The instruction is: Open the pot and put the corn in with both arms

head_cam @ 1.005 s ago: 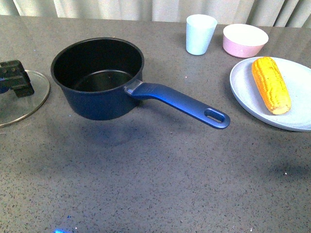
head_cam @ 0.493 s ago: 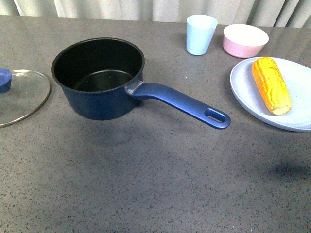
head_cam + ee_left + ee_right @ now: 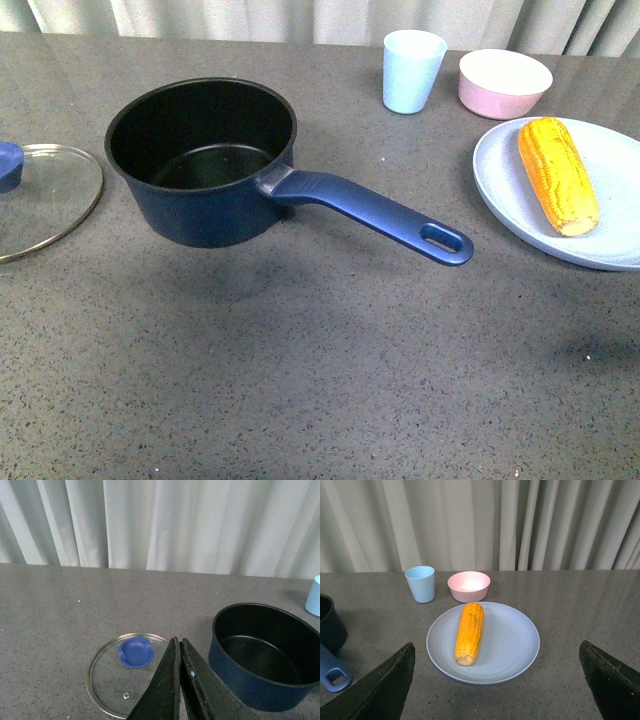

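Navy pot, yellow-orange corn

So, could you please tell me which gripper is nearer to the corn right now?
Right. The right gripper faces the corn on the plate, jaws open, not touching it. The left gripper is shut by the glass lid, on the pot's left side.

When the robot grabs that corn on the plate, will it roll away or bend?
It might roll: the corn is round and lies loose on the smooth plate. It looks stiff and straight, so it probably won't bend. Its bumpy kernels should help against slipping.
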